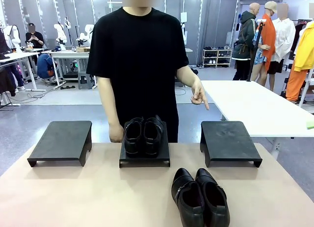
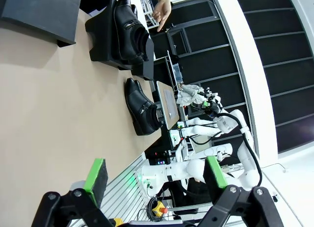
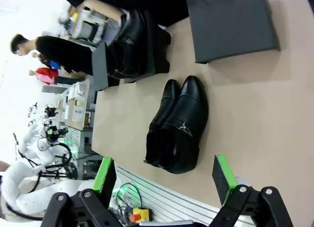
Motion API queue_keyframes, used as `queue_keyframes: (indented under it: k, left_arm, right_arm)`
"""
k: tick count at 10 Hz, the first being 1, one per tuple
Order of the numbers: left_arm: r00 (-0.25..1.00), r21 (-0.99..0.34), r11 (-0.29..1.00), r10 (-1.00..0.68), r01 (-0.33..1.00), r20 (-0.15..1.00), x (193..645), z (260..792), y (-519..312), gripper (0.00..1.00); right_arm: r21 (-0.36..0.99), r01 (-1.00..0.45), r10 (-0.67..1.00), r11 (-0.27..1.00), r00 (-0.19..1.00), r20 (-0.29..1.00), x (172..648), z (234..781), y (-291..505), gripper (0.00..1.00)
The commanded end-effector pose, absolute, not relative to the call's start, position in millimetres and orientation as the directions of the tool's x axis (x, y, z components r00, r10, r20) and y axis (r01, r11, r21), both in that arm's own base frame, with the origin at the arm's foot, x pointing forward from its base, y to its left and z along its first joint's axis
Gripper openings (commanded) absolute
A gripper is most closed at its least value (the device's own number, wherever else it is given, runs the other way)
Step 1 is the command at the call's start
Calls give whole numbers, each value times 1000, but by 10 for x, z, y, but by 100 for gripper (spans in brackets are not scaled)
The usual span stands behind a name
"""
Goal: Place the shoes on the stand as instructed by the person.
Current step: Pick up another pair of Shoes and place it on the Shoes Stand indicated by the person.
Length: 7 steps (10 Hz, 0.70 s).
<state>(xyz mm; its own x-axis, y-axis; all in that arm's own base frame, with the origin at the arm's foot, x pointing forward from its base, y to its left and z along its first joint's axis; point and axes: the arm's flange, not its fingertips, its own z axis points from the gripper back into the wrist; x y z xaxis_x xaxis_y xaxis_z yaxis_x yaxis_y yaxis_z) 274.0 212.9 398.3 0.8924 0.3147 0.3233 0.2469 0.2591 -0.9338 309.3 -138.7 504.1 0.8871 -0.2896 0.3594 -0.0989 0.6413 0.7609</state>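
Black-shirted person's hand point(image 1: 198, 95) points toward right stand point(image 1: 229, 141); left tool point(image 2: 156, 170), right tool point(image 3: 163, 173) released.

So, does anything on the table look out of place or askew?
Only one thing: a pair of shoes lies on the table, nearer the robot than the stands, slightly turned. The other pair sits neatly on the middle stand. Nothing looks spilled or damaged.

Workshop hall, evenly lit, no hard shadows. Pale grey floor point(image 1: 54, 116), slight sheen. Grey panelled back wall point(image 1: 208, 21). Long white table point(image 1: 255, 107) just right of the tan surface point(image 1: 73, 197). White desks point(image 1: 68, 54) at far left. Low shelf rack point(image 1: 217, 56) against the back wall.
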Motion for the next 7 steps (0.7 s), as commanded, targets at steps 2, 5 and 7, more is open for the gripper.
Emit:
queue_keyframes:
  k: [2,5,7]
  left_arm:
    - [893,-931,256,301,262,334,2714,4013,2153,100]
    - [893,-931,256,301,262,334,2714,4013,2153,100]
    - [893,-931,256,301,262,334,2714,4013,2153,100]
  right_arm:
    - [674,-60,-200,736,933,301,3237,5164,-562,100]
    - [562,-109,-56,820,962,268,3451,5140,214,100]
    - [490,-112,-4,865,973,229,3532,5017,676,100]
